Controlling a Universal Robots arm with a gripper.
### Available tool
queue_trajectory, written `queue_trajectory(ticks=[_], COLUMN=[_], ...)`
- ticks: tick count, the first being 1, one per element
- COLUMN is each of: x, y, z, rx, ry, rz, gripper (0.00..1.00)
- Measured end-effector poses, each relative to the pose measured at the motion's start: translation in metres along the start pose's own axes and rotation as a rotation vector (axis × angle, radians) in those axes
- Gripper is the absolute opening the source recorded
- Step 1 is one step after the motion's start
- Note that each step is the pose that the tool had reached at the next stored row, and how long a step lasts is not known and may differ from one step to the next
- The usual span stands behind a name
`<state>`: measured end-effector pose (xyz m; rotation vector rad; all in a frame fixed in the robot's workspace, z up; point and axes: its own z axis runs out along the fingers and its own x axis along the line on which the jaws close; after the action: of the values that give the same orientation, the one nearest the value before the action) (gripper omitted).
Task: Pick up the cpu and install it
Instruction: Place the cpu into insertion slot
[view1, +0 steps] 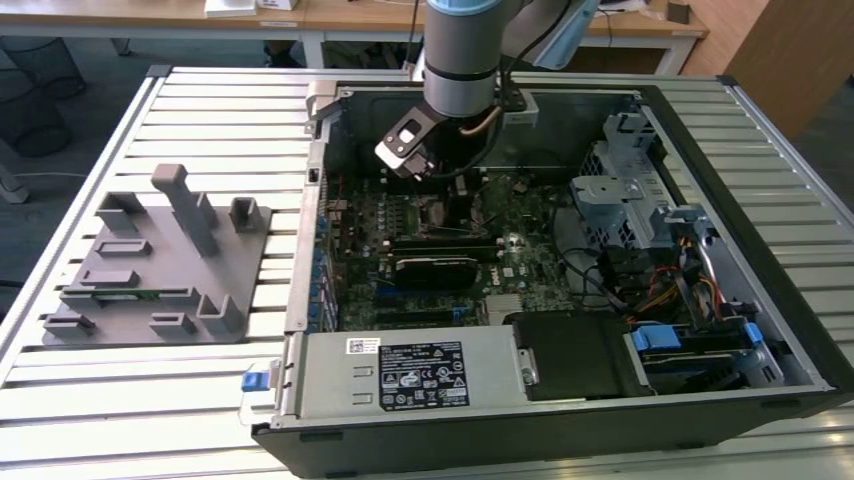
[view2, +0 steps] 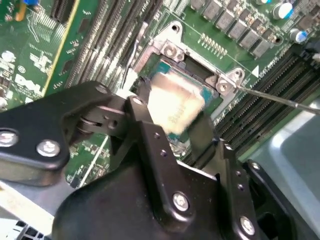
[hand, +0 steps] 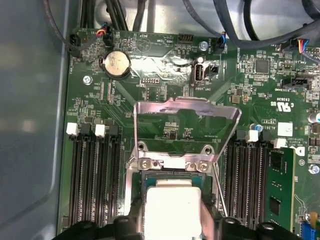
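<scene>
While the arm (view1: 461, 60) reaches down into the open computer case (view1: 534, 435) on the slatted table (view1: 200, 400), the gripper (view2: 172, 112) sits over the motherboard (hand: 165, 85) at the socket (view2: 197, 65). Black fingers (view2: 150, 130) flank the cpu (view2: 175, 105) on two opposite sides, silver top facing the wrist cameras. The cpu is directly over the socket opening, within the frame outline. Cannot tell if it rests in the socket or hangs just above it. Load plate (hand: 185, 106) is flipped open, standing up at the hinge side. Lever rod (view2: 280, 98) sticks out to one side. Memory slots (hand: 92, 175) flank the socket on both sides. Coin battery (hand: 116, 64) lies beyond the load plate. Grey fixture blocks (view1: 147, 270) sit on the table at the exterior view's left of the case, well apart from the gripper.
</scene>
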<state>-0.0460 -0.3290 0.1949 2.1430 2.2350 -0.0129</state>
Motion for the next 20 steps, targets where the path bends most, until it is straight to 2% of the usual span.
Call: queue_trajectory(ticks=[2,4,16,17,20], x=[0.0,0.0,0.0002,0.0002,0.0001], y=[0.0,0.0,0.0005,0.0005,0.0004], z=[0.0,0.0002,0.0009,0.0009,0.0005], rx=[0.0003,0.0,-0.0008,-0.0007,0.0], ry=[-0.0002,0.0001,0.001,0.001,0.0002], rz=[0.0,0.0,0.002,0.002,0.002], gripper=[0.52,0.51,0.52,0.58,0.58])
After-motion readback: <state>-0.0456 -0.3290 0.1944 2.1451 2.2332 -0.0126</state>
